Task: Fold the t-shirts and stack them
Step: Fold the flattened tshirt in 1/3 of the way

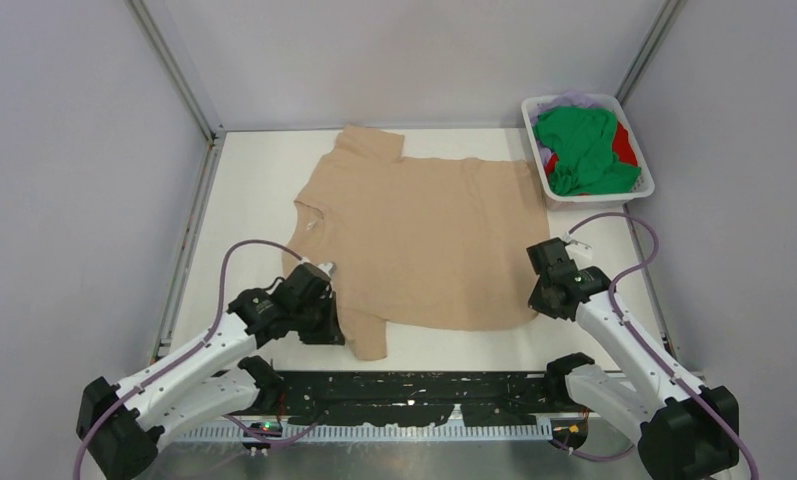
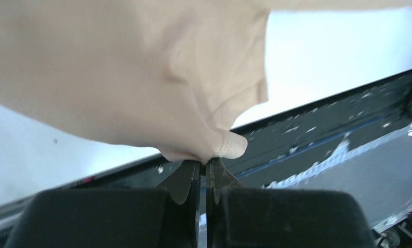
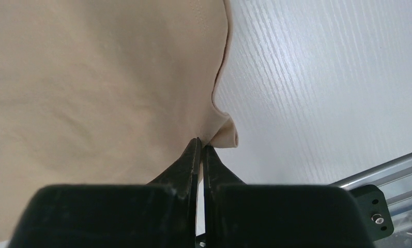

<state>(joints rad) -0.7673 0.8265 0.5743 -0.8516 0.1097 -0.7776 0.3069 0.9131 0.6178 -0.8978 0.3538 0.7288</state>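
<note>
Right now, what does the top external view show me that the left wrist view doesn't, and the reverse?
Only the top external view: the whole beige t-shirt spread flat on the table, the right gripper at its near right corner, and the white basket at the far right holding a green t-shirt, red t-shirt and lilac t-shirt. Only the left wrist view: close up, the left gripper with its jaws closed on a small pinch of cloth edge. Both: the beige t-shirt, the left gripper and the black strip along the table's near edge.
</note>
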